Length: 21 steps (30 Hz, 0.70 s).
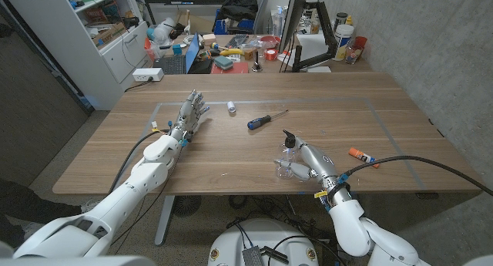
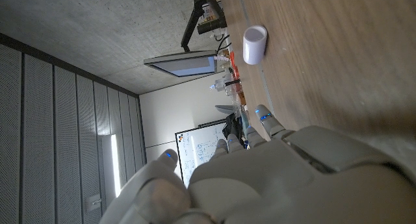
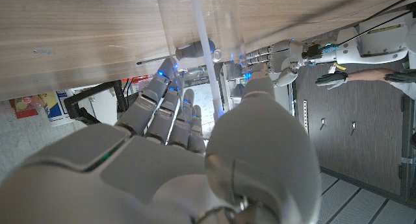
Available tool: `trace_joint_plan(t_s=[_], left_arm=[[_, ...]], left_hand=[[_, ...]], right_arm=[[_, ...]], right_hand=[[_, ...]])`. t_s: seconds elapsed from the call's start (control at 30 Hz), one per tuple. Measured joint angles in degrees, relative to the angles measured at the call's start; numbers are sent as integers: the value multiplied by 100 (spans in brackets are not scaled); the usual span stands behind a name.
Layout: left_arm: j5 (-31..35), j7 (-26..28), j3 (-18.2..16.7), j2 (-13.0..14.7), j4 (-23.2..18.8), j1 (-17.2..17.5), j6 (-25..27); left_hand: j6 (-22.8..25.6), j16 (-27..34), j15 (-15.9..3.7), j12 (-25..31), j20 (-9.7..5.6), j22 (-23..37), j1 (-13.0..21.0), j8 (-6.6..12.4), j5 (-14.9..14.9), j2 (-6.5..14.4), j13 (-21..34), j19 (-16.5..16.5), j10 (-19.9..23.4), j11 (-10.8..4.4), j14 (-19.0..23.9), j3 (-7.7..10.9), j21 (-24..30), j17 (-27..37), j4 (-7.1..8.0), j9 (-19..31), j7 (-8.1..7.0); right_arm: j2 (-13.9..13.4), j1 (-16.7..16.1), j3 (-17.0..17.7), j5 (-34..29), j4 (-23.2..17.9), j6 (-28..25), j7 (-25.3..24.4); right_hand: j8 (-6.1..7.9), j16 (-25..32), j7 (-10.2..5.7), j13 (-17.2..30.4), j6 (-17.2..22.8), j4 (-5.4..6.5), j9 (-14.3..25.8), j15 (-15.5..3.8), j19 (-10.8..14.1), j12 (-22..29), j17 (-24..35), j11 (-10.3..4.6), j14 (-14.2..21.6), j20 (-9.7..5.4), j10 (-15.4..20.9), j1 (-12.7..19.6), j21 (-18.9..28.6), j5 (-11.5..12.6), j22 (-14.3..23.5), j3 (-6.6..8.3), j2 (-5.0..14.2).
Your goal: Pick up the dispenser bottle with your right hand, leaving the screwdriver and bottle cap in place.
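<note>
Right hand (image 1: pixel 306 164) wrapped around clear plastic dispenser bottle with black pump top (image 1: pixel 289 152) near the wooden table's (image 1: pixel 400 119) front edge (apparently still touching the surface). Beyond: blue-handled screwdriver (image 1: pixel 266 118), small white bottle cap (image 1: pixel 231 107). Left hand (image 1: pixel 187 118) empty, fingers outstretched.

The robot's left arm is reaching forward from the near left corner over the table, its left hand (image 1: pixel 189 116) held above it with fingers extended and slightly apart, holding nothing. The right arm is coming in from the near right, bending inward, and its right hand (image 1: pixel 299 164) is wrapping its fingers (image 3: pixel 170 100) around the clear dispenser bottle (image 1: pixel 289 152).
</note>
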Motion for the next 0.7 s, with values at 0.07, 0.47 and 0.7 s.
trace_joint_plan(t_s=[0.07, 0.47, 0.7], left_arm=[[2, 13, 0, 0, 0, 0, 0], [37, 125, 15, 23, -176, 71, 25], [57, 179, 31, 33, -255, 104, 61]], left_hand=[[0, 0, 0, 0, 0, 0, 0, 0, 0, 0, 0, 0, 0, 0, 0, 0, 0, 0, 0, 0, 0], [0, 0, 0, 0, 0, 0, 0, 0, 0, 0, 0, 0, 0, 0, 0, -56, 0, 0, -9, 0, 0], [0, 0, 0, 0, 0, 0, 0, 0, 0, 0, 0, 0, 0, 0, 0, -56, 0, 0, -8, 0, 0]], right_arm=[[3, -12, 4, 0, 11, 0, 0], [-5, -92, 96, 8, 72, 214, -227], [-11, -150, 190, 124, 158, 445, -358]], right_hand=[[0, 4, -13, 0, 45, -1, 18, -22, 139, 0, 0, 19, 185, -13, 84, 0, 72, -9, -1, 1, 0], [113, 110, 124, 103, 529, -113, 128, -105, 731, 110, 80, 94, 983, -12, 585, 110, 546, -102, 95, 113, -112], [281, 224, 213, 213, 892, -113, 265, -115, 853, 223, 206, 110, 1337, -10, 930, 203, 824, -164, 237, 113, -207]])
